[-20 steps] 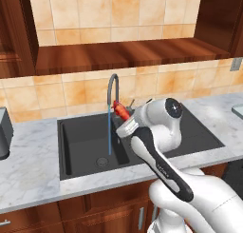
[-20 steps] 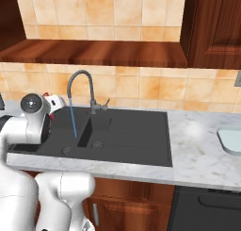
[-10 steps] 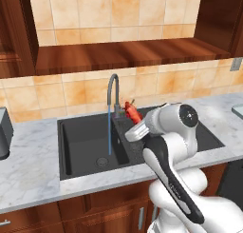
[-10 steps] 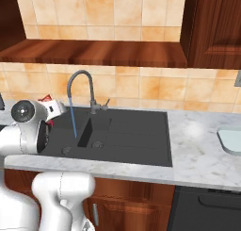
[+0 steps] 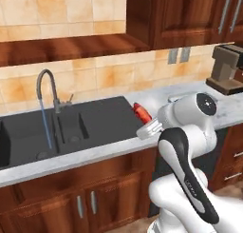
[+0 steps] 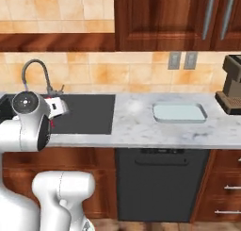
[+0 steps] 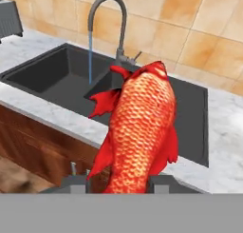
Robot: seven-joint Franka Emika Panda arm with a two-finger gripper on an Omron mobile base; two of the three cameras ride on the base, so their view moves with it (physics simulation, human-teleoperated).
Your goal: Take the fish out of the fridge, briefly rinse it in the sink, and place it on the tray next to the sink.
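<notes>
gripper [image 7: 116, 182]: clamped on fish [image 7: 140, 132]
sink [image 5: 102, 118]: below fish, faucet [image 5: 47, 92] running
tray [image 6: 179, 112]: right, well apart
coffee machine [image 6: 231, 84]: beyond tray

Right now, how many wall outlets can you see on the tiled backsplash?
2, side by side on the tile: one outlet on the left, the other outlet to its right, above the tray and left of the coffee machine. Others may be hidden.
</notes>
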